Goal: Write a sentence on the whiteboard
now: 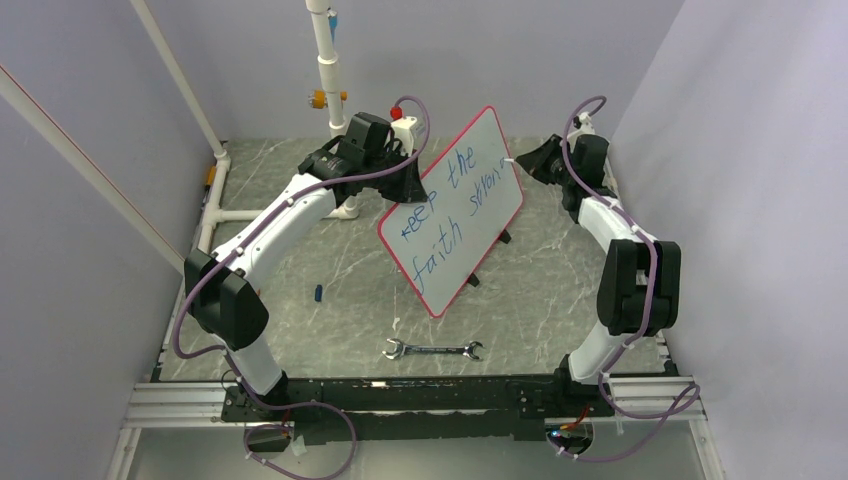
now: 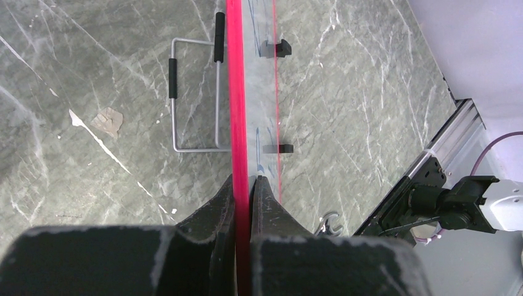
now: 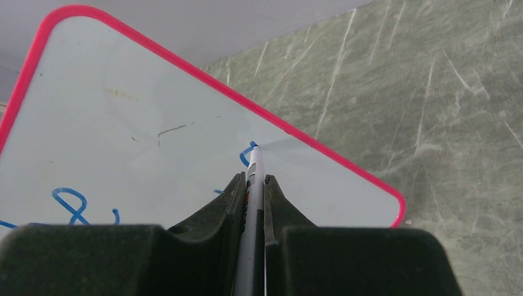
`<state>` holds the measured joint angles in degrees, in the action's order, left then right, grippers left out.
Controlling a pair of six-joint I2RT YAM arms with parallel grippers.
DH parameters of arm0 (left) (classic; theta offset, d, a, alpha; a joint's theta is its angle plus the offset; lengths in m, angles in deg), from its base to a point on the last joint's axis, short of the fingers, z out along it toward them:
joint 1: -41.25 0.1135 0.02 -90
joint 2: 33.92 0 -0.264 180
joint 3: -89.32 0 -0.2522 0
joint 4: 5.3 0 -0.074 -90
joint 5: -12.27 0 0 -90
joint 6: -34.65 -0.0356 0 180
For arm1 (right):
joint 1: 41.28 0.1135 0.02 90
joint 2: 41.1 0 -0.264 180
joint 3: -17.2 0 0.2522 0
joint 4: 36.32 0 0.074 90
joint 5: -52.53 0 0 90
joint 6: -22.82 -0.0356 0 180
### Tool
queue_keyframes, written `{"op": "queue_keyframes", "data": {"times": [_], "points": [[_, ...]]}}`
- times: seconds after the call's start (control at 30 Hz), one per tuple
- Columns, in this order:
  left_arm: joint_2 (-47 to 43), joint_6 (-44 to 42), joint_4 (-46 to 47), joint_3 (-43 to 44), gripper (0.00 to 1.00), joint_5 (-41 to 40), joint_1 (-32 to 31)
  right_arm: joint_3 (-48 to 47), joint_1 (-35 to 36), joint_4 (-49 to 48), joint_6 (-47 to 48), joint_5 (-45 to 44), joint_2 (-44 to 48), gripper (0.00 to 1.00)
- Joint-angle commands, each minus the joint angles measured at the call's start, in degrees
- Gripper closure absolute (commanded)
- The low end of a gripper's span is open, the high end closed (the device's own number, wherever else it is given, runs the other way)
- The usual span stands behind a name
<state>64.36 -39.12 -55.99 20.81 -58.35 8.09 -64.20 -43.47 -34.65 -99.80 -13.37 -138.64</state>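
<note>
The whiteboard (image 1: pixel 455 205) stands tilted on the table, white with a red-pink rim. Blue slanted handwriting, the sentence (image 1: pixel 452 200), reads "keep the faith stron" with a last stroke at the right edge. My left gripper (image 1: pixel 410 175) is shut on the board's left rim (image 2: pixel 236 123), one finger on each side. My right gripper (image 1: pixel 530 160) is shut on a white marker (image 3: pixel 253 185). The marker's tip touches the board at a blue stroke (image 3: pixel 247 154) near the board's right rim (image 3: pixel 321 148).
A steel wrench (image 1: pixel 432 350) lies on the table in front of the board. A small blue cap (image 1: pixel 318 293) lies to the left. The board's wire stand (image 2: pixel 197 92) and black clips (image 2: pixel 280 47) show behind it. White pipes (image 1: pixel 328 70) stand at the back.
</note>
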Motion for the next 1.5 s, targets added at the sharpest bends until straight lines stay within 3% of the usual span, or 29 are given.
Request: {"op": "queue_keyframes", "data": {"times": [0.0, 0.63, 1.47], "points": [[1.19, -8.82, -4.28, -0.26, 1.00, -4.37, -1.81, 2.43, 0.63, -2.31, -0.32, 1.31, 0.28, 1.00], [0.50, -8.91, -4.24, -0.26, 1.00, -4.87, -1.77, 13.10, 0.81, -3.95, 0.33, 1.06, 3.80, 1.00], [0.75, -8.96, -4.43, -0.19, 1.00, -4.97, -1.80, 11.00, 1.83, -3.12, -1.68, 4.21, 7.32, 1.00]]}}
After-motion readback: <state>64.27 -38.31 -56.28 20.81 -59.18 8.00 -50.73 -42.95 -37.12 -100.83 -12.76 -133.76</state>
